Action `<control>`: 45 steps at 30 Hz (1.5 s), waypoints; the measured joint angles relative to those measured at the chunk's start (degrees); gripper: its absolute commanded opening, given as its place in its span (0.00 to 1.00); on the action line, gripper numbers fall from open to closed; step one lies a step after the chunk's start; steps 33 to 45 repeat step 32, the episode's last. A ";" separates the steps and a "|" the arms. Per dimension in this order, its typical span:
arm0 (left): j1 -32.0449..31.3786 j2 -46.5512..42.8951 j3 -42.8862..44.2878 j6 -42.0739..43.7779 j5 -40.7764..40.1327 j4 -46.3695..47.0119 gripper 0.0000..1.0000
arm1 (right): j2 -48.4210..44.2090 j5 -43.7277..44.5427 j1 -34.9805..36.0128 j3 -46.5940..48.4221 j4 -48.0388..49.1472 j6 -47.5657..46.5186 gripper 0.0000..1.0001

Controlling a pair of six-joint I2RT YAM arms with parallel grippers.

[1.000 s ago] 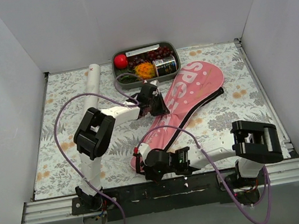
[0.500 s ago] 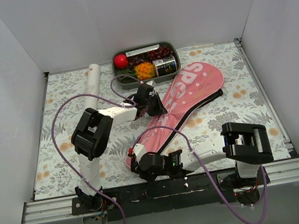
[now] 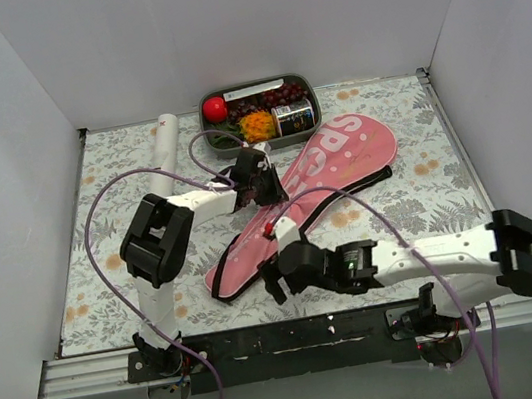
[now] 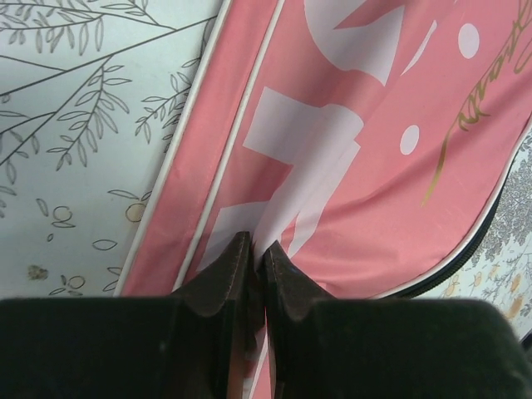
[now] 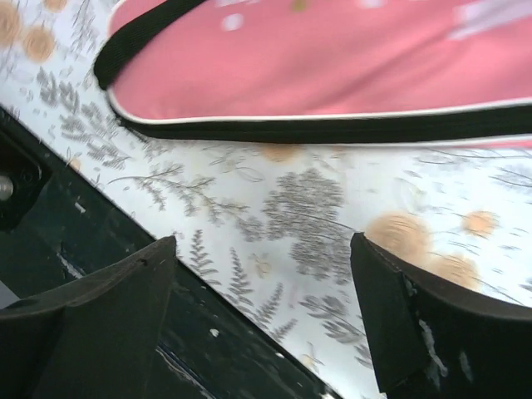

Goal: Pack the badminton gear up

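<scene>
Right gripper (image 5: 262, 249) is spread wide, one dark jaw in each bottom corner, with just the floral table cover (image 5: 316, 208) showing between them. Across the top lies the pink racket bag (image 5: 332, 66), black edging and white piping, a bit blurry. There's a black rail (image 5: 41, 233) at lower left.

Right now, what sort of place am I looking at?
Probably a lab test booth: white walls box in a floral-covered table, with the left arm and right arm bolted at its near edge.
</scene>
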 measured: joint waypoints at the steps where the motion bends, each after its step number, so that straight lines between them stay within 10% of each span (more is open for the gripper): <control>1: 0.15 -0.24 0.00 0.44 -0.07 -0.48 0.17 | -2.32 0.15 -1.62 0.00 -1.92 0.07 0.94; 10: 2.23 -5.99 -0.44 6.84 0.57 -5.88 0.98 | -13.94 7.82 -13.09 2.27 -19.30 -0.15 0.97; 29: 2.67 -43.74 -1.62 12.87 0.52 -12.98 0.98 | -18.16 20.31 -22.12 14.99 -28.13 -10.64 0.98; 45: 2.67 -46.60 -3.89 12.90 -2.36 -14.80 0.98 | -19.12 17.79 -25.22 17.73 -27.93 -14.38 0.98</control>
